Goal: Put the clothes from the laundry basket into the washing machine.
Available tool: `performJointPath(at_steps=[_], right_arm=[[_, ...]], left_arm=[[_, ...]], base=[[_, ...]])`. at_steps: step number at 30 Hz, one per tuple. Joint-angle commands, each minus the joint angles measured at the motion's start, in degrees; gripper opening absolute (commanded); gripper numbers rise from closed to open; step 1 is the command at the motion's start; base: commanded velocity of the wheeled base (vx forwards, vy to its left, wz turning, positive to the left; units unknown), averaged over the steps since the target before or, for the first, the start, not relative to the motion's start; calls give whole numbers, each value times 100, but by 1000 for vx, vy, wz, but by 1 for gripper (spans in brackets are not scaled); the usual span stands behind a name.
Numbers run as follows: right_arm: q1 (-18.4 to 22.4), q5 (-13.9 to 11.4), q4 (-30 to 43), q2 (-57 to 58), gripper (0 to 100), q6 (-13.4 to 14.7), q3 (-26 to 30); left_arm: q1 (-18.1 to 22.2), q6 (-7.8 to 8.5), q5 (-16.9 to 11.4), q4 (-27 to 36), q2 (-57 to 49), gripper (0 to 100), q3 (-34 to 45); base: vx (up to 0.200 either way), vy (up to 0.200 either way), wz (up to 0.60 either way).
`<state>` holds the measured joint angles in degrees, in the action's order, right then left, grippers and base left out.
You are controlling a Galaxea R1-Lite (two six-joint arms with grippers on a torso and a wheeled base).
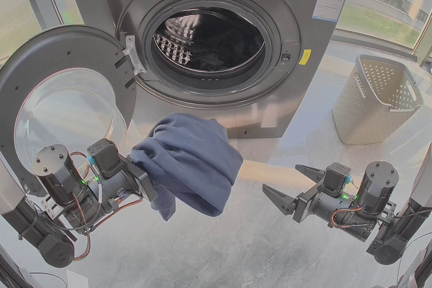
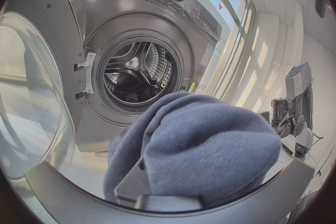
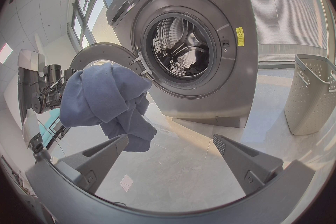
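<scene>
Gripping blue cloth (image 1: 193, 158) in left gripper (image 1: 143, 184), in front of washer (image 1: 288, 23).
Held bunched, clear of floor, below the open port, just beside swung-out door (image 1: 45, 55). Right gripper (image 1: 280, 176) spread wide, holding nothing, well apart from cloth. Dark laundry (image 1: 211, 57) low in drum. Basket (image 1: 378, 100) upright on floor, right of washer.

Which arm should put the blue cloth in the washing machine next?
Left. The left gripper holds the blue cloth in front of the open drum. The right gripper is open, empty and farther right.
</scene>
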<state>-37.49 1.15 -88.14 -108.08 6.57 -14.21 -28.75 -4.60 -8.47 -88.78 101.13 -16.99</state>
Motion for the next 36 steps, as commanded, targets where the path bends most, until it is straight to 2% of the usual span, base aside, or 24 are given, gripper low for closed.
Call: performJointPath(at_steps=[1, 4, 9, 12, 19, 28, 36], right_arm=[[-48, 0, -2, -29, 100, 2, -2], [-57, 0, -2, -38, 100, 2, -2], [-66, -9, -2, -29, 100, 2, 6], [-75, -9, -10, -55, 100, 2, -2], [-92, -9, -2, -73, 100, 2, 6], [-92, 0, -2, -81, 100, 2, 15], [-101, 0, -10, -90, 100, 2, 33]], left_arm=[[1, 3, -23, -7, 38, 0, 21], [-17, 38, -32, -7, 91, 0, 12], [-26, 64, -40, -7, 223, 0, 12], [-26, 143, -40, -7, 223, 0, -32], [-26, 170, -40, -7, 231, 0, -23], [-8, 178, -40, -7, 240, 0, -67], [-17, 213, -49, -7, 284, 0, -76]], base=[[200, 0, 0], [200, 0, 0], [0, 0, 0], [0, 0, 0], [171, 0, 0], [0, 0, 0], [200, 0, 0]])
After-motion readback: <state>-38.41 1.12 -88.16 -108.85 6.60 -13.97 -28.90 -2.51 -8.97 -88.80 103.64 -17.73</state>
